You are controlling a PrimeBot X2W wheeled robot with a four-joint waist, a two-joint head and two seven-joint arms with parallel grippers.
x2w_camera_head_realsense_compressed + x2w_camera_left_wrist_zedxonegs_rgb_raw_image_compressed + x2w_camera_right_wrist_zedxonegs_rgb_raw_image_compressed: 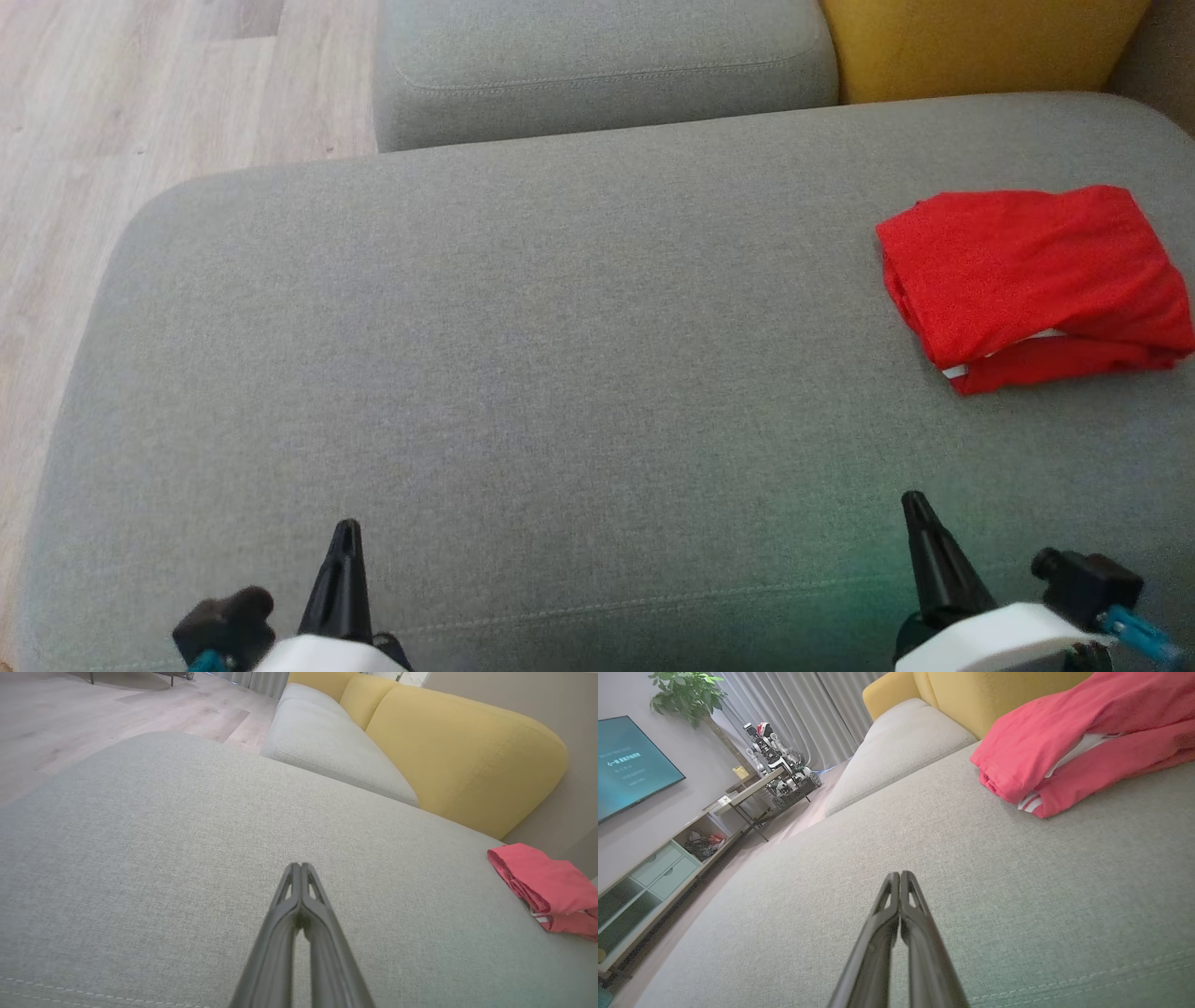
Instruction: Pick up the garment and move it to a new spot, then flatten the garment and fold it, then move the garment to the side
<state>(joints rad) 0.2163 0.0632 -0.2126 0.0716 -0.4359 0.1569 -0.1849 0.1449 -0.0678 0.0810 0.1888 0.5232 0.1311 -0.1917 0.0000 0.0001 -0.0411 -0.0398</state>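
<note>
The garment [1032, 280] is red with a white stripe at its edge, and it lies folded in a compact stack at the right end of the grey sofa seat [523, 355]. It appears as a pink-red bundle [546, 891] at the right of the left wrist view and large [1078, 742] at the upper right of the right wrist view. My left gripper [345, 534] sits shut and empty above the seat's front edge at lower left, its fingertips together [300, 865]. My right gripper [913, 504] is shut and empty at lower right, well short of the garment [899, 875].
A second grey seat cushion [607, 65] lies behind, with a yellow backrest [971, 42] at the back right. Wooden floor [121, 103] runs along the left. In the right wrist view a TV [626, 765], a low cabinet [658, 872] and a plant [686, 690] stand across the room.
</note>
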